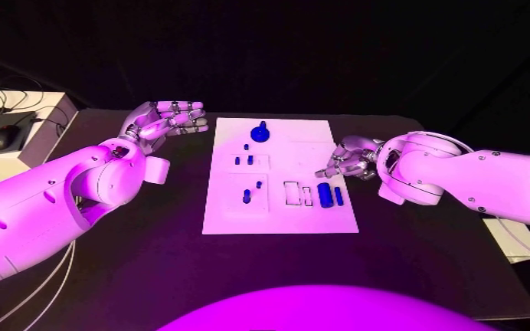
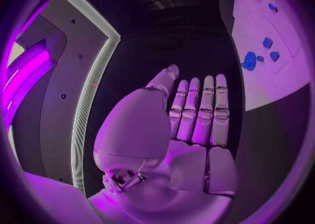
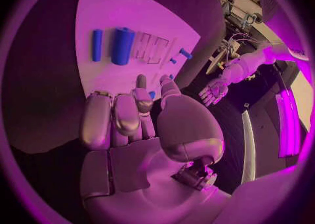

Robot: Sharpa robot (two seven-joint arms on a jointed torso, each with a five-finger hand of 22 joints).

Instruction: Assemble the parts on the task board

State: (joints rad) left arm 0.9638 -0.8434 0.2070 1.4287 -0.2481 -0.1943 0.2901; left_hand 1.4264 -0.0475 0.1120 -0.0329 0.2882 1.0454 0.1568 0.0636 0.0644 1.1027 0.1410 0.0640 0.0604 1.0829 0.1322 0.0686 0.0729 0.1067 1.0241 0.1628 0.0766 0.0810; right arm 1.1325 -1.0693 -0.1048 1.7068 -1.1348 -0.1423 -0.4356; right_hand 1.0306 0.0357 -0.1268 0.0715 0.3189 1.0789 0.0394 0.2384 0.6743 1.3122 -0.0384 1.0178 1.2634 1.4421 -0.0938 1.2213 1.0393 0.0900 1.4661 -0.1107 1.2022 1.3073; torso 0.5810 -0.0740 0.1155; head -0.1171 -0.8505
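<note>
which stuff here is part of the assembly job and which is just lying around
Job:
task board
round blue part at its far end
large blue cylinder and thin blue bar near the right hand
small blue parts
left hand, open beside the board

Lying about:
pale box and cables at the table's left edge

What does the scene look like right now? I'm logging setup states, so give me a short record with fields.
surface: black table
board: white task board in the middle of the table
parts: small blue pieces on the board, including a round one at the far end and a thick cylinder near the right edge
left hand: left hand off the board's left far corner, fingers extended, holding nothing
right hand: right hand at the board's right edge, fingers curled, nothing visibly held
</note>
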